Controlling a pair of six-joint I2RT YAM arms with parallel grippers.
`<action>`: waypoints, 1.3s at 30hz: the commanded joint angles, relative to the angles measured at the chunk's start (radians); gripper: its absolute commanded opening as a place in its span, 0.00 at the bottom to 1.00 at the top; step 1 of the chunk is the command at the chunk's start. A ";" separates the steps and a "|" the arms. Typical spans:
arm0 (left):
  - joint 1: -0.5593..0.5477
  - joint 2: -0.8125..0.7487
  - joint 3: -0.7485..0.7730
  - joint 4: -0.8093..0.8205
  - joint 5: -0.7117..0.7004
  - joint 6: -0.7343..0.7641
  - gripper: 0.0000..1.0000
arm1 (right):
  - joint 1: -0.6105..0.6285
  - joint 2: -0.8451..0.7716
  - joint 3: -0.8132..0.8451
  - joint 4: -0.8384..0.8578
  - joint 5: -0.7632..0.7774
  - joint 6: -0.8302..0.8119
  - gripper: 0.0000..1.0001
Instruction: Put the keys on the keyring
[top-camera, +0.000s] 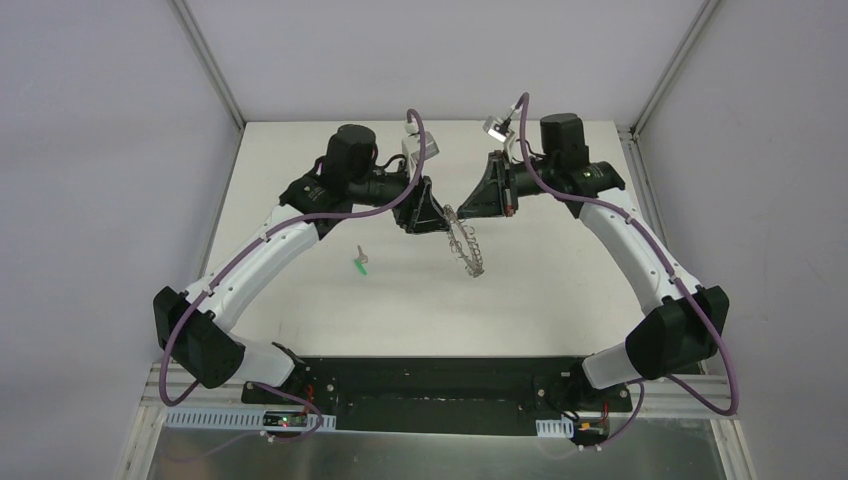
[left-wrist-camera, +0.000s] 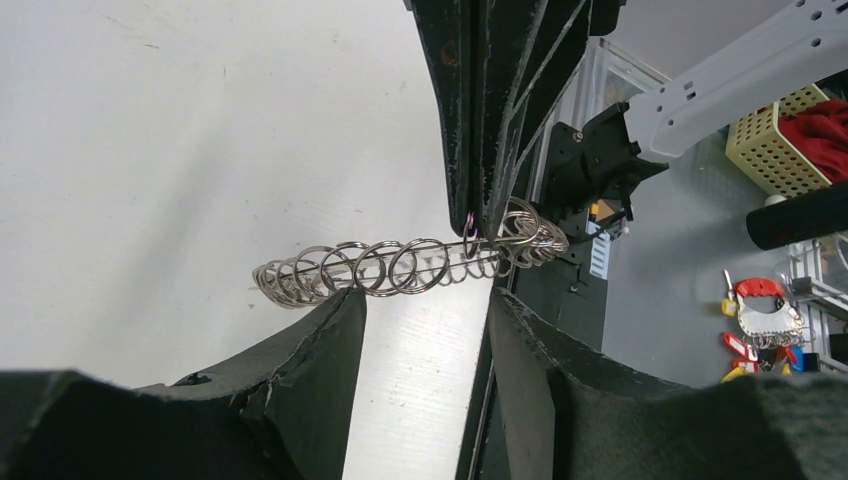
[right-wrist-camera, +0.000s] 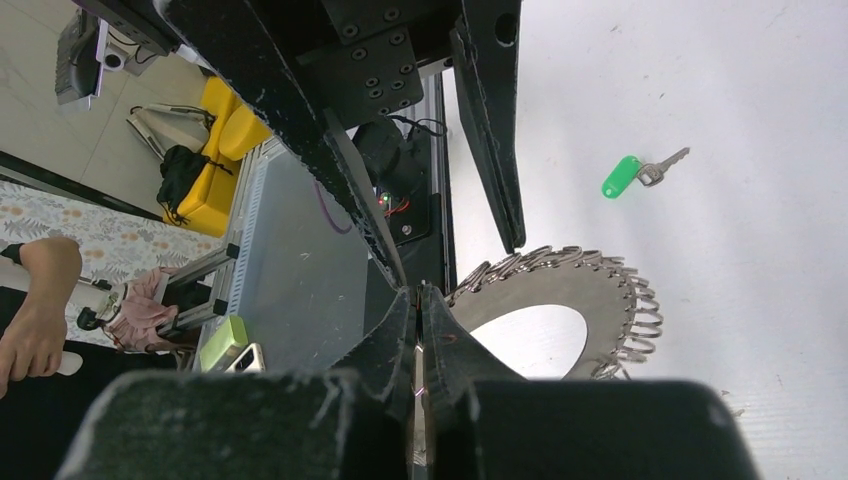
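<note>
Plainly, your key (top-camera: 362, 264) sits furthest left, lying flat and alone on the worktop (top-camera: 560, 320) with its green head toward the arms' bases. It is well apart from the keyring (right-wrist-camera: 600, 288) and nothing grips it, so I judge the threading not yet begun.

Next across is your left claw (left-wrist-camera: 425, 300), which is released. Its fingers (left-wrist-camera: 310, 370) stand apart on either side of the fringe of wire loops (left-wrist-camera: 390, 268), and as far as its own wrist view shows they pinch none of them. That leaves this arm free to go for the key, but it is probably open to close on those loops.

Between the two claws the keyring hangs tilted on edge, seemingly raised off the worktop, with its wide hole facing the right wrist camera.

Furthest right, your right claw (right-wrist-camera: 418, 335) is clenched on the keyring's rim and alone carries it. I take this as an anchor that keeps the loops steady and reachable from the left.

The key is tiny and lies flat, so picking it up will call for a careful, low pinch
</note>
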 joint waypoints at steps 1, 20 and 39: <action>0.002 -0.043 0.071 -0.029 -0.008 0.038 0.50 | -0.009 -0.054 -0.009 0.065 -0.065 0.026 0.00; -0.003 -0.009 0.025 0.166 0.103 -0.163 0.43 | -0.024 -0.056 -0.053 0.193 -0.097 0.145 0.00; -0.010 0.016 -0.008 0.228 0.107 -0.196 0.27 | -0.047 -0.059 -0.102 0.352 -0.128 0.302 0.00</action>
